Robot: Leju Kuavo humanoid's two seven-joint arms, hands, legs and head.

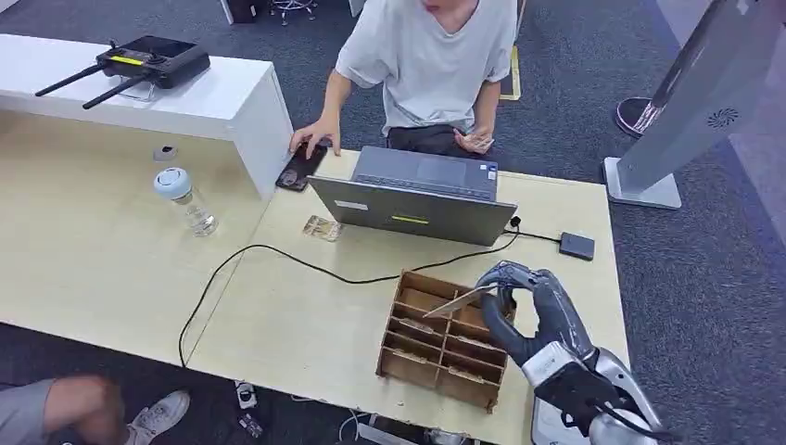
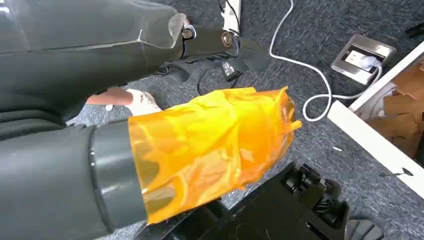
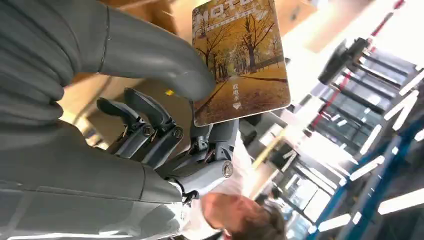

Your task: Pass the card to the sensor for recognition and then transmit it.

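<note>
My right hand [image 1: 508, 289] pinches a card [image 1: 461, 301] by one edge and holds it steeply tilted just above the wooden card rack [image 1: 445, 341]. In the right wrist view the card [image 3: 241, 60] has an autumn tree picture, and the thick grey thumb [image 3: 160, 60] presses on it. A small black square sensor [image 1: 576, 246] lies on the table beyond the hand, cabled to the laptop [image 1: 417, 199]. My left hand [image 2: 215, 42] hangs over the floor with nothing in it; its thumb [image 2: 210, 145] is wrapped in orange film.
A person [image 1: 426, 56] sits behind the laptop with one hand on a phone [image 1: 301, 171]. Another card [image 1: 322, 227], a black cable [image 1: 278, 255] and a bottle [image 1: 185, 199] lie on the table. A remote controller sits on the white shelf. A kiosk stand [image 1: 686, 102] is at far right.
</note>
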